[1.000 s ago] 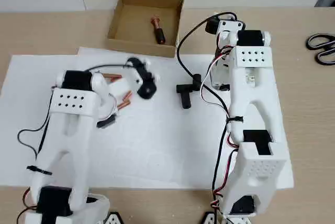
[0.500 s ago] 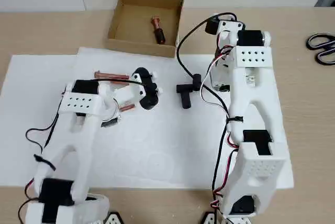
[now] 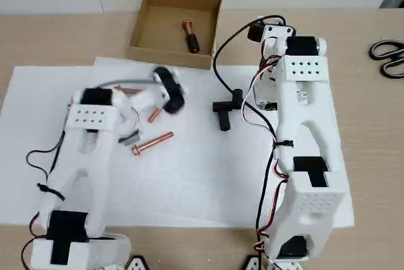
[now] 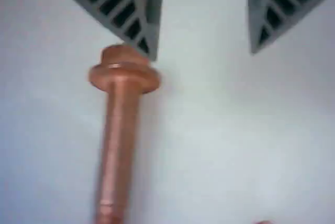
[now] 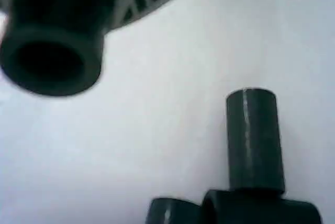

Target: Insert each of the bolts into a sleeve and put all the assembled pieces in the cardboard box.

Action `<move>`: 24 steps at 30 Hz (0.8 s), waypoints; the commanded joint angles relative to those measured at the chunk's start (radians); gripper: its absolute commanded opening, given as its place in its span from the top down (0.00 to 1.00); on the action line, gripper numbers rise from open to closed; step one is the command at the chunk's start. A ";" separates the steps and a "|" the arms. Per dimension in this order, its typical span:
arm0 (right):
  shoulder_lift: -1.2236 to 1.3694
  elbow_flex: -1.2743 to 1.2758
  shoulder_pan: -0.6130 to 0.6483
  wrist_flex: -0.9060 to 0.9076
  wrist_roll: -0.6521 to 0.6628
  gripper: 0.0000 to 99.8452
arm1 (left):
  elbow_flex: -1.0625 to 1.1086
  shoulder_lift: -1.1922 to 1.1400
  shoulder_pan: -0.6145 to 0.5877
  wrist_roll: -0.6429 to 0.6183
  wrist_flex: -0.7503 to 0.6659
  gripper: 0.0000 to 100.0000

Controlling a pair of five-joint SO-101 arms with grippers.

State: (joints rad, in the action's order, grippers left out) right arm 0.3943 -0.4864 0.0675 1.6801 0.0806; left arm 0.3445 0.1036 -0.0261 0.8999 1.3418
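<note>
While the right end effector (image 5: 68,4) clamps a sleeve (image 5: 49,59), the left end effector (image 4: 204,48) hangs with fingers (image 4: 131,9) apart over a bolt (image 4: 118,130) on the paper (image 4: 235,130), head beside one finger, shank running back toward its arm.

1. My left claw (image 4: 201,51) has grey fingers (image 4: 125,4), ribbed with dark slats.
2. The bolt (image 4: 120,145) is shiny copper.
3. The sleeve (image 5: 255,140) is matt black.
4. My left arm (image 3: 85,156) and right arm (image 3: 303,112) are white, their cables (image 3: 218,62) black.
5. The paper sheet (image 3: 189,181) is plain white, the table (image 3: 50,36) pale wood, the cardboard box (image 3: 169,55) brown.
</note>
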 commanded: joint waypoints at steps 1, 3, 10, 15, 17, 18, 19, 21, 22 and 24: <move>-0.079 -0.005 -0.007 0.012 0.011 1.00 | -0.140 0.009 -0.029 -0.170 0.063 0.89; -0.079 -0.005 -0.008 0.012 0.011 1.00 | -0.216 0.009 -0.040 -0.296 0.127 0.89; -0.079 -0.005 -0.010 0.012 0.011 1.00 | -0.544 0.009 -0.031 -0.801 0.414 0.89; -0.079 -0.005 -0.010 0.013 0.011 1.00 | -0.570 0.152 -0.032 -0.961 0.413 0.89; -0.079 -0.005 -0.010 0.013 0.012 1.00 | -0.556 0.249 -0.025 -0.979 0.411 0.89; -0.079 -0.005 -0.010 0.013 0.012 1.00 | -0.542 0.299 -0.008 -0.988 0.411 0.89; -0.079 -0.005 -0.010 0.015 0.012 1.00 | -0.521 0.354 0.002 -1.002 0.411 0.89; -0.079 -0.005 -0.010 0.015 0.012 1.00 | -0.460 0.460 0.011 -1.051 0.410 0.89; -0.079 -0.005 -0.010 0.015 0.012 1.00 | -0.427 0.505 0.012 -1.083 0.410 0.89; -0.079 -0.005 -0.010 0.015 0.012 1.00 | -0.341 0.560 0.012 -1.185 0.393 0.89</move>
State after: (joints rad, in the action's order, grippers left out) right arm 0.3943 -0.4864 0.0675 1.6801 0.0806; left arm -0.0713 0.5593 -0.0199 -0.1818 1.7346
